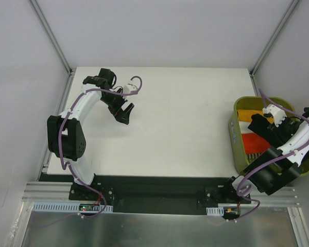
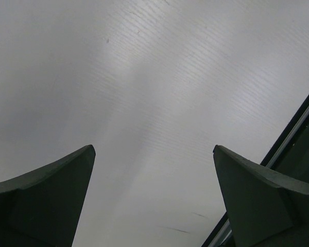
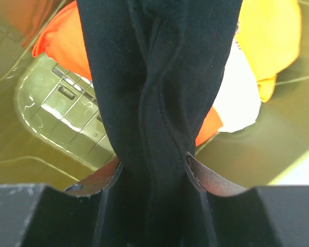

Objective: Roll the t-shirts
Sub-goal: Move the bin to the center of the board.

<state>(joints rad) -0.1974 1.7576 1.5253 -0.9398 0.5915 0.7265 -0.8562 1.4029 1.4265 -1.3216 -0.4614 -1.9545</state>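
Observation:
My right gripper point(image 3: 152, 163) is shut on the black t-shirt point(image 3: 154, 77), which hangs bunched from the jaws above the olive-green tub point(image 1: 241, 109). In the right wrist view an orange t-shirt point(image 3: 270, 38), a white one point(image 3: 237, 98) and a red-orange one point(image 3: 62, 43) lie in the tub under it. In the top view the right gripper point(image 1: 259, 125) hovers over the tub, where a red-orange t-shirt point(image 1: 252, 141) shows. My left gripper point(image 1: 125, 112) is open and empty over the bare table at the far left; its fingers point(image 2: 51, 195) frame only white surface.
The white table point(image 1: 185, 128) fills the middle of the top view. The tub stands at the table's right edge. Aluminium frame posts point(image 1: 51, 36) rise at the back corners. The table's dark edge point(image 2: 293, 134) shows at the right of the left wrist view.

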